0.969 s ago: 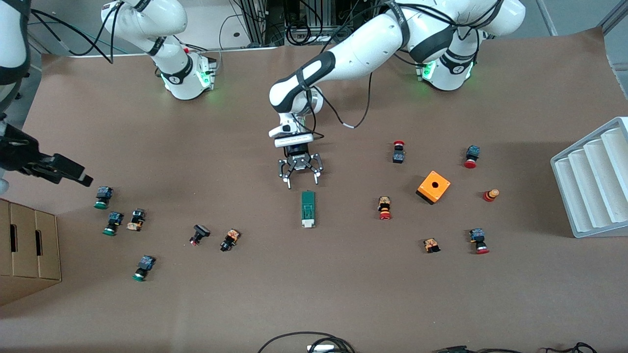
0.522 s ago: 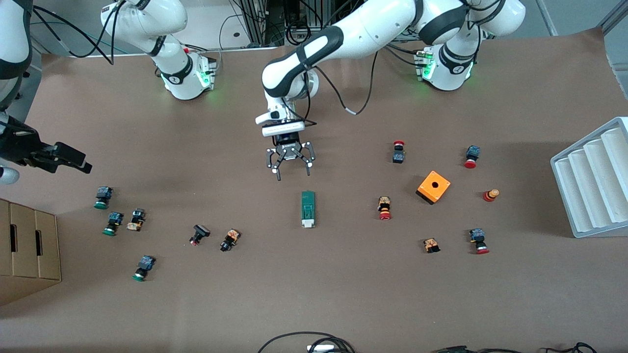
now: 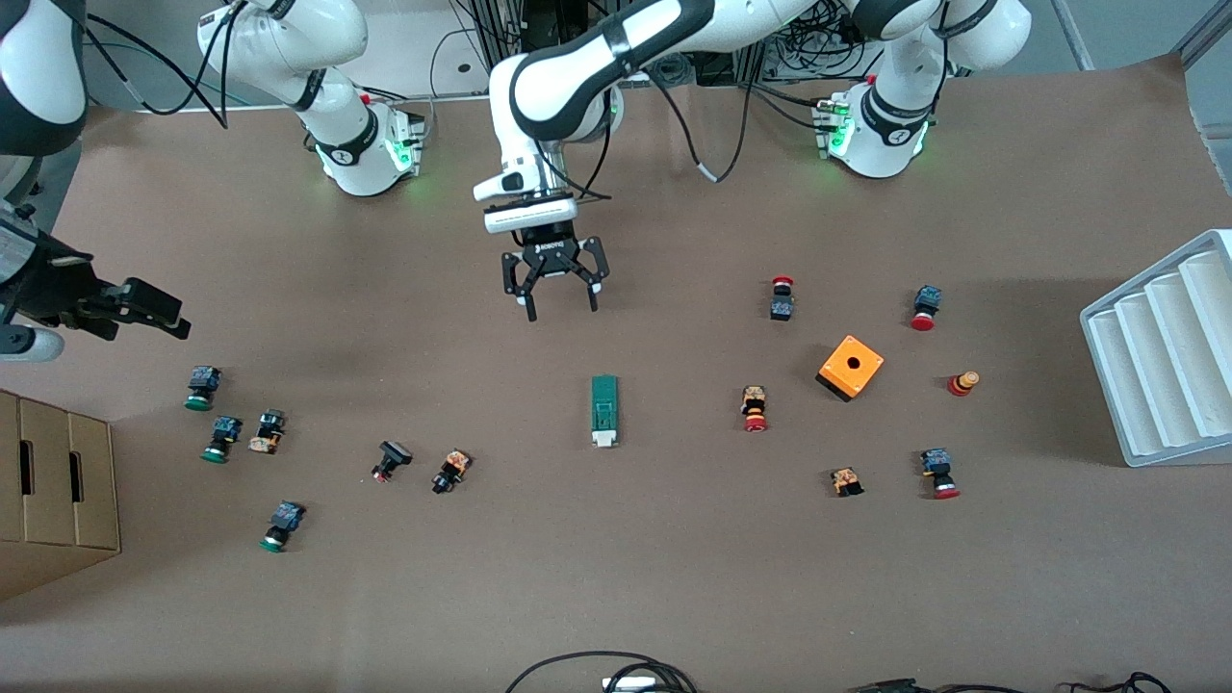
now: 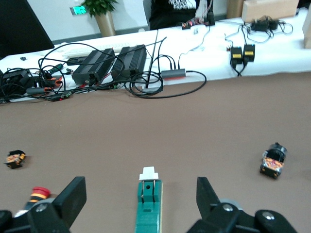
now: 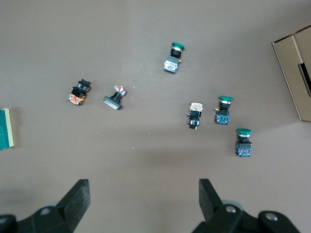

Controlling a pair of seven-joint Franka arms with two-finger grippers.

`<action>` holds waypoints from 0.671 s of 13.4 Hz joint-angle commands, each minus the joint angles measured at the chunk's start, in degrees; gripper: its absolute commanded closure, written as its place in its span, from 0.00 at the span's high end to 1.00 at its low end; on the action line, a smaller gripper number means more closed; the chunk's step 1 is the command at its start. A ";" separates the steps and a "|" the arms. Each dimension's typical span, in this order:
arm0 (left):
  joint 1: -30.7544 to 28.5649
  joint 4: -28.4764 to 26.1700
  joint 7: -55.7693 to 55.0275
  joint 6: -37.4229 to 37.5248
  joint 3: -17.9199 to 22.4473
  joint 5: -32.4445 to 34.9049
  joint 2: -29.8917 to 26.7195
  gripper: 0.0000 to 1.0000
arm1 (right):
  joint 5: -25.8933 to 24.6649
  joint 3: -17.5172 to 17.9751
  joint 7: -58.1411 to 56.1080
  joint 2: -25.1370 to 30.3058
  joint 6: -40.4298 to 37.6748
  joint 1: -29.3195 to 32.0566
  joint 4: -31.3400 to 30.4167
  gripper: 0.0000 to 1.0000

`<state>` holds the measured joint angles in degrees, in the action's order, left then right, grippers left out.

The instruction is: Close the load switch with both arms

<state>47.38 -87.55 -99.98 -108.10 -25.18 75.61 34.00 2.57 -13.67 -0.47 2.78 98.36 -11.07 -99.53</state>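
Front view, both arms.

- Switch (image 3: 603, 411): flat on the bench, dead centre of the frame. Green body, white end toward the camera. Nothing touches it.
- My left hand (image 3: 561, 310): upper middle of the frame, over bare bench, on the arm-base side of the switch and well apart from it. Fingers spread wide, tilted well off straight down, holding nothing. In the left wrist view the switch sits low in the frame between my two fingers (image 4: 72, 196), white end pointing away.
- My right hand (image 3: 179, 320): at the frame's edge on the right arm's end, mid-height, over bare bench near a green-capped button (image 3: 201, 387). Fingers wide, nothing held. In the right wrist view only a sliver of the switch shows at the frame's edge; several small buttons lie scattered across that frame.
- Orange box (image 3: 851, 367): toward the left arm's end, well apart from the switch, with red-capped buttons around it.
- Carton (image 3: 58, 491): lower corner on the right arm's end.
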 commanded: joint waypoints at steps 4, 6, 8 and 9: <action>-6.25 2.21 17.26 -1.49 -1.19 -10.47 -7.27 1.00 | -2.57 -0.66 -3.29 -1.37 -1.15 -1.76 2.32 1.00; -7.99 2.21 20.86 -3.95 -1.19 -13.63 -9.29 1.00 | -2.14 -0.66 -6.02 -1.82 -1.15 -1.58 2.58 1.00; -8.36 2.47 22.98 -3.96 -1.19 -14.00 -9.65 1.00 | -2.05 -0.83 -5.51 -1.73 -1.15 -1.50 2.49 1.00; -8.45 2.56 23.08 -4.04 -1.19 -14.00 -9.65 1.00 | -2.57 -0.83 -5.33 -1.90 -0.81 -1.58 2.58 1.00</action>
<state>39.77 -84.69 -78.64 -111.64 -25.62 62.69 25.11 1.15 -13.99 -5.04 1.86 98.33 -12.39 -98.75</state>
